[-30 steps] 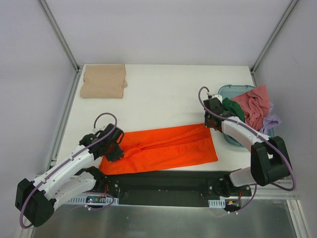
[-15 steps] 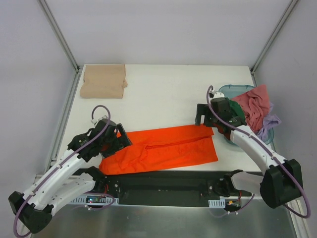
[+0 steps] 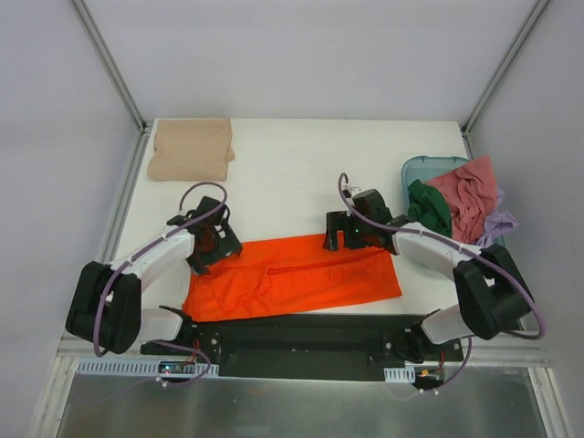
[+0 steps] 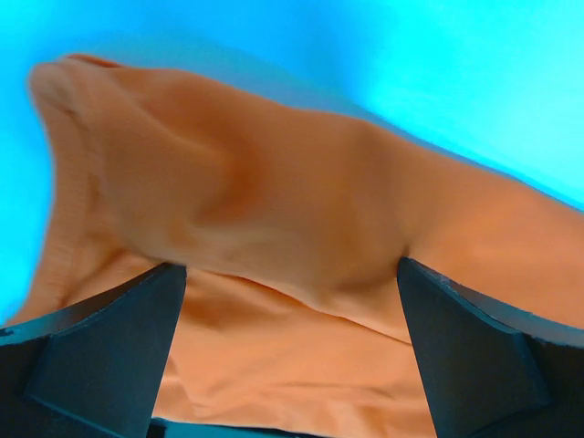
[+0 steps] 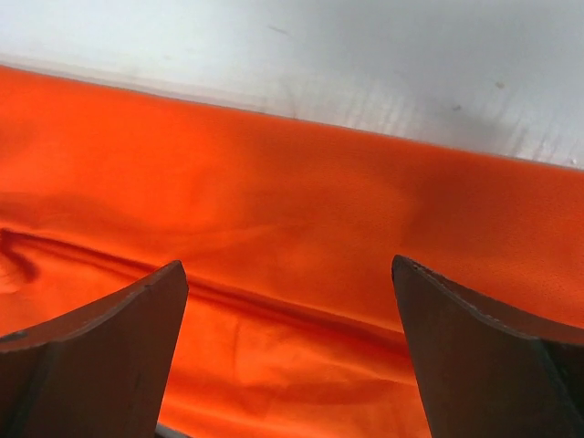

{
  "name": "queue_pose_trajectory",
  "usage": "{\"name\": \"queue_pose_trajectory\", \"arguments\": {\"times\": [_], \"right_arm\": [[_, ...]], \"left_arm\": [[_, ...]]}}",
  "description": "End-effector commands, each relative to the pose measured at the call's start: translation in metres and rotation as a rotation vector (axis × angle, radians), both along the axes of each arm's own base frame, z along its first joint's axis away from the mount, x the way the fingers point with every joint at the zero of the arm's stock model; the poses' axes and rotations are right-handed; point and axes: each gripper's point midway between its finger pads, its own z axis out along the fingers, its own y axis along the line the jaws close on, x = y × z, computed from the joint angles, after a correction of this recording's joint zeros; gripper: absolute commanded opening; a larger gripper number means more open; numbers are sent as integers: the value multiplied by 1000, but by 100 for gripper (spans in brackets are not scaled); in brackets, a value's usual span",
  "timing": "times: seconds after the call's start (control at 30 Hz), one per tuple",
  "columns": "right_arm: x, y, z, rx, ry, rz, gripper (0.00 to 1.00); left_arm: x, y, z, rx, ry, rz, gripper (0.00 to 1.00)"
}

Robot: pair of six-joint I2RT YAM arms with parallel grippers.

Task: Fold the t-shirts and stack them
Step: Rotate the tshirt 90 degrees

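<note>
Orange cloth takes up the near half of the table [image 3: 301, 173] in the top view: the orange t-shirt [image 3: 292, 278] lies there as a long, creased band, seemingly folded once lengthwise and not yet brought down to a compact square. The tan t-shirt [image 3: 190, 151] sits folded at the far left corner, so I judge one shirt done, one partway, and stacking ahead. At the right edge the pink garment [image 3: 470, 196], dark green garment [image 3: 429, 205] and lilac garment [image 3: 500, 224] are heaped in and over the teal tub [image 3: 415, 167], none of them folded. The left gripper [image 3: 212, 251] hangs over the band's far left corner and the right gripper [image 3: 345, 235] over its far edge, right of centre. The left wrist view shows its jaws spread wide, a raised hemmed fold of the shirt [image 4: 274, 228] between them, nothing pinched. The right wrist view likewise shows jaws wide apart above flat orange fabric [image 5: 301, 201] near its far edge, gripping nothing; whether the tips touch cloth I cannot tell.
</note>
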Motion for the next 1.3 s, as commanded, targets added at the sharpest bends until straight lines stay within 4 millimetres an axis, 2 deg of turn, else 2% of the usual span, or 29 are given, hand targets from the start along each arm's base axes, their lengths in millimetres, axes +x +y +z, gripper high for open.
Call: {"name": "queue_pose_trajectory", "arguments": {"times": [0.0, 0.13, 0.33, 0.43, 0.5, 0.6, 0.67, 0.73, 0.83, 0.87, 0.93, 1.0, 1.07, 1.13, 1.17, 1.23, 1.27], "right_arm": [[14, -21, -17, -75, 39, -147, 96], [15, -51, -36, -135, 102, -261, 96], [14, -92, -50, -195, 146, -403, 96], [15, -101, -45, -190, 134, -423, 96], [16, -97, -39, -170, 117, -389, 96], [10, -84, -32, -112, 125, -323, 96], [0, -83, -32, -100, 147, -311, 96], [-15, -89, -33, -129, 182, -344, 96], [-42, -90, -37, -124, 224, -362, 96], [-53, -90, -38, -116, 246, -372, 96], [-72, -87, -37, -86, 276, -377, 96], [-93, -77, -35, -34, 306, -342, 96], [-111, -55, -25, 51, 313, -249, 96], [-127, -32, -16, 117, 317, -133, 96], [-132, -21, -11, 143, 316, -81, 96], [-142, -2, -8, 175, 322, 20, 96], [-143, 6, -6, 190, 319, 55, 96]], "left_arm": [[-16, 32, -37, 27, 90, 75, 99], [-17, 41, -53, 9, 127, 112, 99], [6, 43, -47, -3, 119, 136, 99], [19, 40, -49, -8, 131, 137, 99], [36, 30, -50, -42, 141, 126, 99], [68, 8, -45, -115, 135, 97, 99], [103, -10, -34, -130, 83, 51, 99], [142, -28, -29, -154, 48, 2, 99], [200, -65, -35, -223, 22, -41, 99], [214, -77, -42, -235, 24, -51, 99], [244, -108, -43, -291, 0, -78, 99], [266, -141, -42, -340, -29, -114, 99], [297, -174, -26, -374, -112, -146, 99], [323, -204, -25, -419, -166, -166, 99], [338, -219, -17, -473, -199, -167, 99], [361, -243, -32, -600, -230, -146, 99], [374, -250, -28, -656, -276, -119, 99]]}}
